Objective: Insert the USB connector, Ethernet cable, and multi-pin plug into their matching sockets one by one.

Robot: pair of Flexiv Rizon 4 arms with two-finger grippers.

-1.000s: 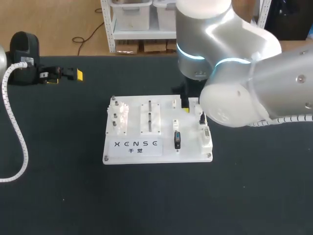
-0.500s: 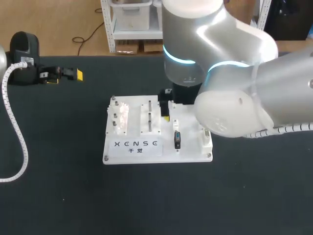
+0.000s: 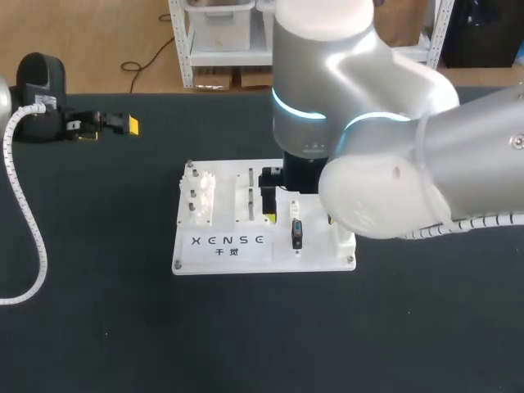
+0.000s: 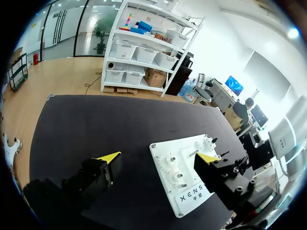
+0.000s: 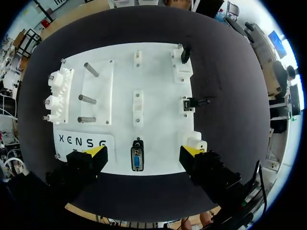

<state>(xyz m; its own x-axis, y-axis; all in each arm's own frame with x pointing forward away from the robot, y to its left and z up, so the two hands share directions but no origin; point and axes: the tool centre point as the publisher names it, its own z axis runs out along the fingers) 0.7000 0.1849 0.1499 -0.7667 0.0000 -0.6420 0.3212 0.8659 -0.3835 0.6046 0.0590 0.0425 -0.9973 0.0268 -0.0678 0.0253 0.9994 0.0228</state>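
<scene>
On the left of the matte black bench (image 3: 98, 327), the left gripper (image 3: 123, 125) sits well apart from the board; its jaws are wide open. The flat white plastic board (image 3: 315, 246) carries slim metal pegs (image 5: 86, 99) and a black rectangular multi-pin plug (image 5: 137, 160). The right gripper (image 5: 143, 151) hangs over it, jaws wide apart and empty, the plug between them.

In the head view the back right of the white board (image 3: 315, 255) is hidden by the right arm (image 3: 368, 123) (pretty much nothing there can be made out).
</scene>
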